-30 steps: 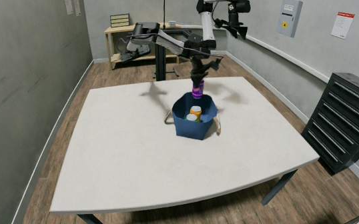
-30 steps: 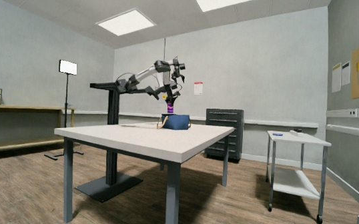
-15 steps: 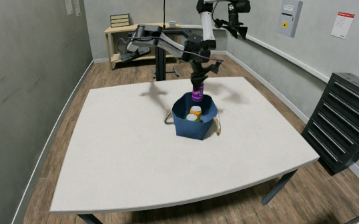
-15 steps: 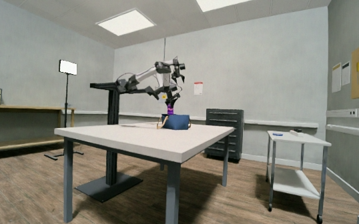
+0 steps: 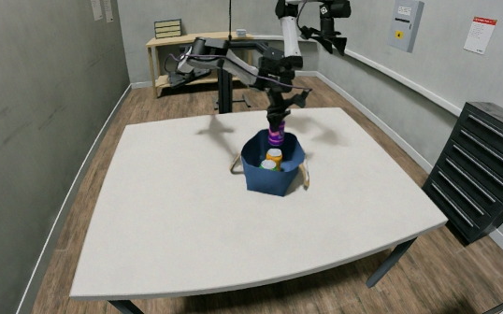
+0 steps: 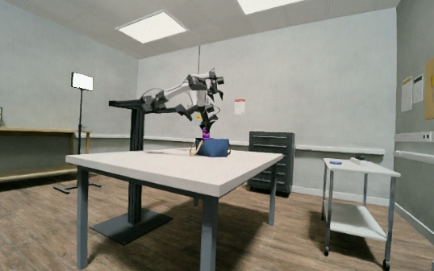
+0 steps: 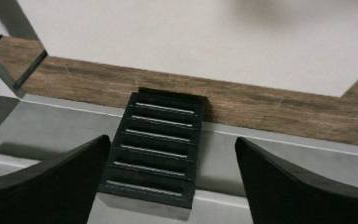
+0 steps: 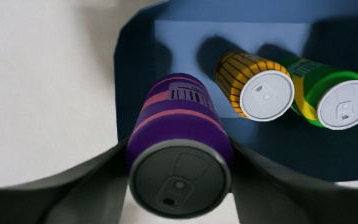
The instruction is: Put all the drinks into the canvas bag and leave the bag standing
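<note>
The blue canvas bag (image 5: 265, 182) (image 6: 216, 148) (image 8: 132, 75) stands on the table with its walls up. An orange-yellow can (image 5: 274, 160) (image 8: 240, 75) and a green can (image 5: 268, 165) (image 8: 325, 87) stand inside, side by side. My right gripper (image 5: 278, 124) (image 6: 206, 127) (image 8: 179, 138) is shut on a purple can (image 5: 277, 136) (image 6: 206, 134) (image 8: 180, 117). It holds the can upright over the bag's opening, near the wall on the robot's side, its lower end around rim height. My left gripper (image 5: 337, 51) (image 6: 216, 98) (image 7: 173, 138) is open and empty, raised high away from the bag.
One tan handle (image 5: 236, 164) (image 6: 194, 149) and another handle (image 5: 306, 177) hang outside the bag at opposite sides. The white table (image 5: 169, 224) (image 6: 158, 165) carries the bag. A black drawer cabinet (image 5: 478, 164) (image 6: 271, 161) (image 7: 152, 150) stands on the floor beyond the table.
</note>
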Controlling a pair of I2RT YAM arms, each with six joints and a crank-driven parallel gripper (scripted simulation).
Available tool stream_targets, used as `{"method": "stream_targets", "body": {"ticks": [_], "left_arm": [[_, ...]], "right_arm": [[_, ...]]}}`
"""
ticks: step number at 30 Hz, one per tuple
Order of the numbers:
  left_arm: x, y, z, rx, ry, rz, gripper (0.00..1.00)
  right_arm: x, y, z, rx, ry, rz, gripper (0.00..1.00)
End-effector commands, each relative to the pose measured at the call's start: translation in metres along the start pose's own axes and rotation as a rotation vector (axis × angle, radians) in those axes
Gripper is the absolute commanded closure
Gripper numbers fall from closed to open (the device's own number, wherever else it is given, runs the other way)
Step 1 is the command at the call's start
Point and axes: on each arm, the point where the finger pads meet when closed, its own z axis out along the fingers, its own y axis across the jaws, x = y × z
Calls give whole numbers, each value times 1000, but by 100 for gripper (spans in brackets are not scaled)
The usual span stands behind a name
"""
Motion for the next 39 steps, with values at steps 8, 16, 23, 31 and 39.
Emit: {"method": "stream_targets", "body": {"ticks": [8,16,23,31,39], "left_arm": [[0,2,-16,-46,8,-22,0],[0,2,-16,-46,8,-22,0],[0,2,-16,-46,8,-22,0],[0,2,-16,-46,8,-22,0],[0,2,-16,-46,8,-22,0]], "right_arm": [[-23,-11,14,24,-86,48,26],[-27,-12,18,27,-107,49,26],[-17,-12,29,27,-92,48,26],[-15,-16,38,33,-96,54,26],[-22,-14,36,31,-116,49,26]]}}
